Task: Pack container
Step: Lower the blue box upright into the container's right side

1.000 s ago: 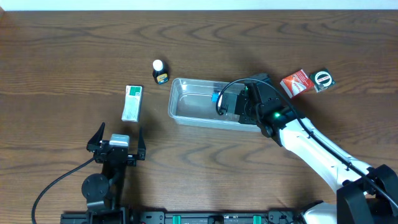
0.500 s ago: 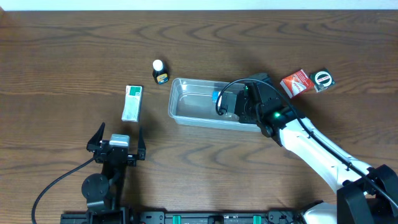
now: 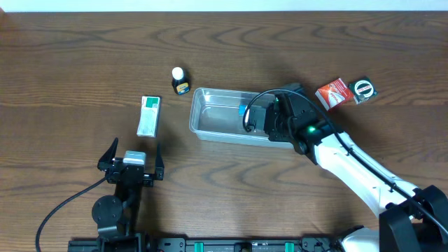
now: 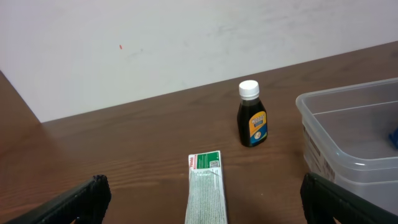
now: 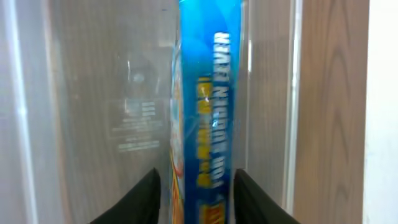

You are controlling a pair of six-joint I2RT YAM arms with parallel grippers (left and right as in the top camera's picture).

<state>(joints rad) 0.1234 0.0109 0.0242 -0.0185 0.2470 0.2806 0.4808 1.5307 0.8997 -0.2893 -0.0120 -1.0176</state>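
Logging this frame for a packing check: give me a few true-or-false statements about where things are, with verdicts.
1. The blue box sits between the right gripper's fingers, inside the container. True.
2. The dark bottle lies inside the container. False: it stands upright outside it, near one corner.
3. The left gripper holds the green-and-white box. False: it is open and empty, and that box lies apart from it.
4. The red box lies outside the container. True.
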